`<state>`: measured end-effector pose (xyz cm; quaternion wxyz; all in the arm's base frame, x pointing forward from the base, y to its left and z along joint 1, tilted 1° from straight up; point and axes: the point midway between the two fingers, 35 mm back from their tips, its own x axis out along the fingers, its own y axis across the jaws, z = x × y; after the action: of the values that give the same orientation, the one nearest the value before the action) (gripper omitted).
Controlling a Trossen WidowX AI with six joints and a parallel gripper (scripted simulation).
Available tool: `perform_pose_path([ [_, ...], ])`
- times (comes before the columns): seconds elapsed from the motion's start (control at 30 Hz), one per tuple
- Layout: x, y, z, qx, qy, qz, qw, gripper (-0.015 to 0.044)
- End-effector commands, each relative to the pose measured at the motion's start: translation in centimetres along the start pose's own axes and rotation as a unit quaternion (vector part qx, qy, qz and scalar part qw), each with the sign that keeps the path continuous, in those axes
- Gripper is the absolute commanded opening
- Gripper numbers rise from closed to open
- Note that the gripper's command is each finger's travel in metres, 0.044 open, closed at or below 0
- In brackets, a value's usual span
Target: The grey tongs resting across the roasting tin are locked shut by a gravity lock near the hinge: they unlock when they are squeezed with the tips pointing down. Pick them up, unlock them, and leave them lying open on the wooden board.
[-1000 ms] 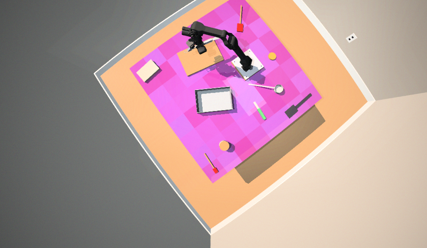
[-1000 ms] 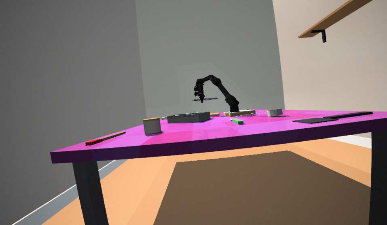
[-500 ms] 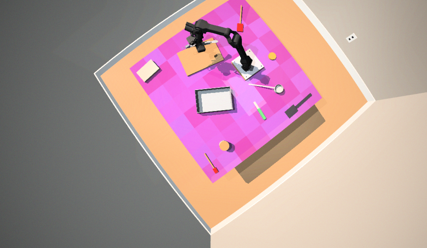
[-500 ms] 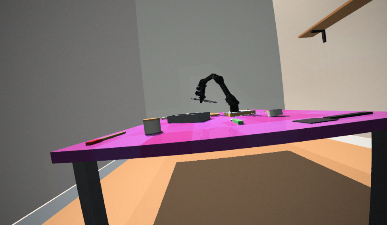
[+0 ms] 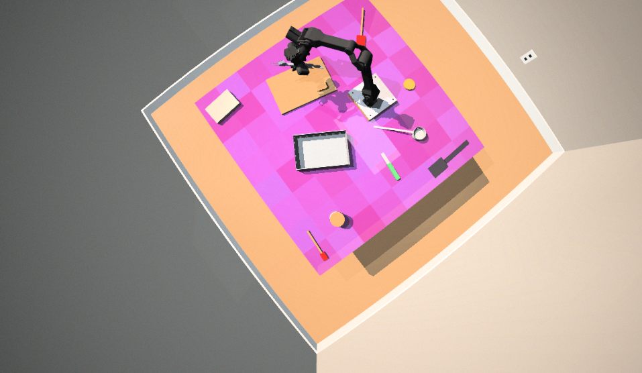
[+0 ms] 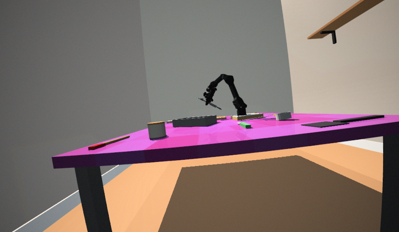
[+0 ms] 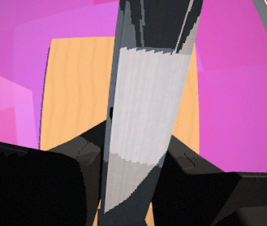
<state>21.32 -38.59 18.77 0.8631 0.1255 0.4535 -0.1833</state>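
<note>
Tongs (image 5: 310, 67) (image 6: 211, 104) (image 7: 147, 102) aloft near the board

The tool (image 5: 300, 67) (image 6: 207, 101) (image 7: 132, 126) is clamped on the grey tongs — they hang tilted above the counter (image 5: 276, 185) (image 6: 194, 139) (image 7: 243, 122), partly over the wooden board (image 5: 297, 90) (image 7: 78, 81) — and the roasting tin (image 5: 323, 153) (image 6: 194, 121) sits well apart from them.
</note>
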Motion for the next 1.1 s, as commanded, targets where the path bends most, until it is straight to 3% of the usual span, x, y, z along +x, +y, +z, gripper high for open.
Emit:
perform_pose_path([
  [0.0,-1.0,0.0,0.5,0.001,-0.045,-0.002,0.999,-0.0150],
  [1.07,-6.3,1.9,-1.0,-0.055,-0.313,0.016,0.948,-0.0150],
])
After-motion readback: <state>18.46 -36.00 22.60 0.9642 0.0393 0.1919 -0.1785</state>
